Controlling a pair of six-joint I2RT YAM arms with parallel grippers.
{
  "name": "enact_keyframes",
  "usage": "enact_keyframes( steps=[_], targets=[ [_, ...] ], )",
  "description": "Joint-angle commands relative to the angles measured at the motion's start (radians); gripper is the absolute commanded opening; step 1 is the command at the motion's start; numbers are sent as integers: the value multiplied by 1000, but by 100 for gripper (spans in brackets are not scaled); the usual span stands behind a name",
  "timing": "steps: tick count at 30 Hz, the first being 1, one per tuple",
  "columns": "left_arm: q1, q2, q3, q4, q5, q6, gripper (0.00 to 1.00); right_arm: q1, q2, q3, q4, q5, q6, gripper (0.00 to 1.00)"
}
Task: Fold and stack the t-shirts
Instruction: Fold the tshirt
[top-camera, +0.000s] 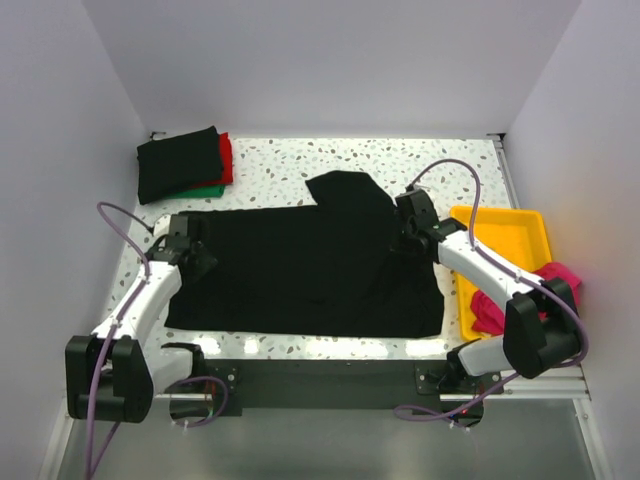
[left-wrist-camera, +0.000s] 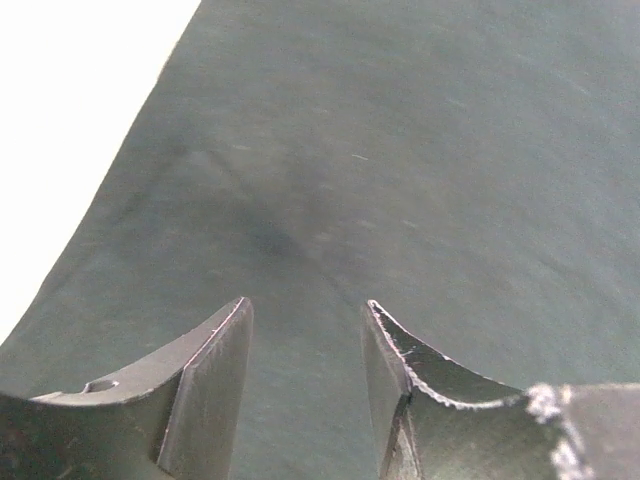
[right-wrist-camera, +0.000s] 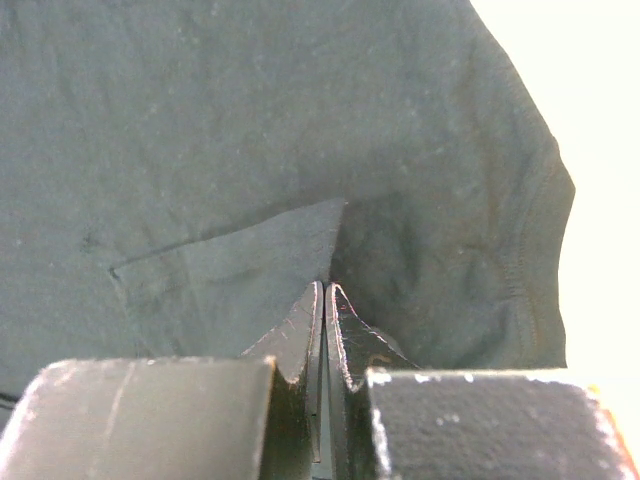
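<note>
Half hidden behind right arm (top-camera: 480, 262): magenta-pink t-shirt (top-camera: 565, 272) in yellow tray (top-camera: 510, 225). Flat on speckled table (top-camera: 290, 160): matte black t-shirt (top-camera: 300, 270). Parted above it, empty: left end effector (left-wrist-camera: 305, 303). Pinched shut on its fold: right end effector (right-wrist-camera: 326, 285).
</note>
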Motion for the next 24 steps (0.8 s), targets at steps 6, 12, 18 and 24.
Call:
enact_keyframes(
  steps=[6, 12, 18, 24],
  targets=[
    [164, 126, 103, -57, -111, -22, 49, -1, -32, -45, 67, -58, 8, 0],
    [177, 238, 192, -67, -130, -34, 48, -1, -12, -45, 96, -112, 7, 0],
    [176, 295, 202, -91, -129, -83, 43, -1, -3, -44, 104, -130, 5, 0],
    [176, 311, 177, -76, -137, -111, 41, -1, 5, -48, 114, -140, 3, 0]
  ],
)
